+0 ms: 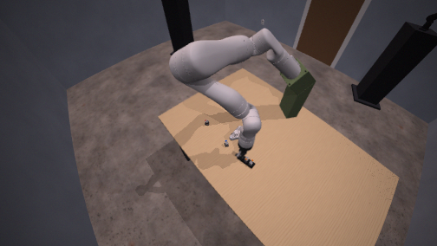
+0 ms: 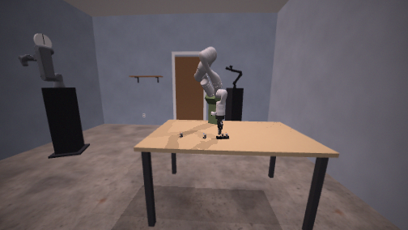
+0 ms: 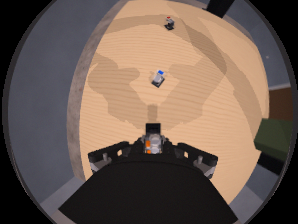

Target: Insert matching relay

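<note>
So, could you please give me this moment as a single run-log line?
gripper: shut on relay, orange button | position: over black rack | loose relays on table: blue-button, red-button
</note>
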Robot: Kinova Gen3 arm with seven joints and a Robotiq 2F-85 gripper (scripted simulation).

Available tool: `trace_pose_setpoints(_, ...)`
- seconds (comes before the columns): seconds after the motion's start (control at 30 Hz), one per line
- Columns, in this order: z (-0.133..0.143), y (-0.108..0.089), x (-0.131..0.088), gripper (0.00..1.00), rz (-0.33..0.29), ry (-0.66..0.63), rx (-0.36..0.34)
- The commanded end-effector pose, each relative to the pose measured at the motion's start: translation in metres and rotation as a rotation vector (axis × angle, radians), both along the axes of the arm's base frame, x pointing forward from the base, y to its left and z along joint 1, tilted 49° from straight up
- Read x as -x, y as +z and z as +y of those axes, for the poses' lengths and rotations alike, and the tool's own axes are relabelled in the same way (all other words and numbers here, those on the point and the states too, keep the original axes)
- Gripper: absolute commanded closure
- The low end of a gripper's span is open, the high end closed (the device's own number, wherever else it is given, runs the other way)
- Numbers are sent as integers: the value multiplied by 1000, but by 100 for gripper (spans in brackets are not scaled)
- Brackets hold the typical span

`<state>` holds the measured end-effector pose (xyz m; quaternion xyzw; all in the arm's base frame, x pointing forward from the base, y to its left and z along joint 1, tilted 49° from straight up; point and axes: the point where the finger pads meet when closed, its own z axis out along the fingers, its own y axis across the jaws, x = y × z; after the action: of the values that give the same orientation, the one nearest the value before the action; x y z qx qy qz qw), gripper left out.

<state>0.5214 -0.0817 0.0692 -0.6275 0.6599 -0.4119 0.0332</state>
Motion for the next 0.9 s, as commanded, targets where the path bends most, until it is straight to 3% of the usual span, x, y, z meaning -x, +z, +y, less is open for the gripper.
trace_pose_setpoints(0.0, -2, 1, 1, 100, 5, 6, 6)
trace_pose_setpoints(0.87, -2, 0, -2, 100, 3, 7, 6)
